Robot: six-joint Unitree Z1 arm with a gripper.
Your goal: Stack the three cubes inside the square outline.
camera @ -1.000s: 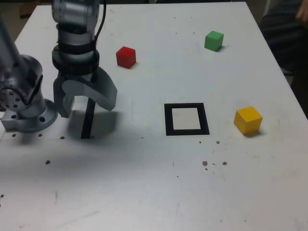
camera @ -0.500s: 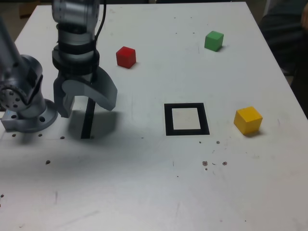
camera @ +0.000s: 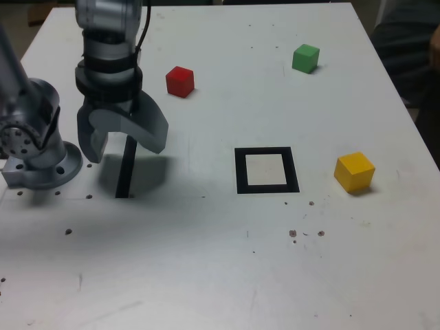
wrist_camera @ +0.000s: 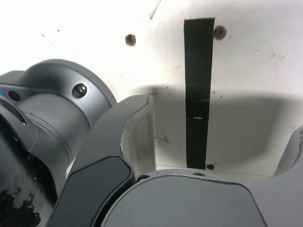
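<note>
White table [camera: 227,275] before us; our gripper [camera: 122,141] spread, empty; red cube [camera: 180,81], green cube [camera: 305,58], yellow cube [camera: 355,172] scattered; square outline [camera: 266,170] unfilled; all stacking remains.

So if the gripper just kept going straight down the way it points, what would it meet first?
Most likely the thin black strip on the table: the open gripper hangs over it with nothing between. No cube lies in that line.

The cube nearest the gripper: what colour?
Red, clearest in the exterior view.
</note>
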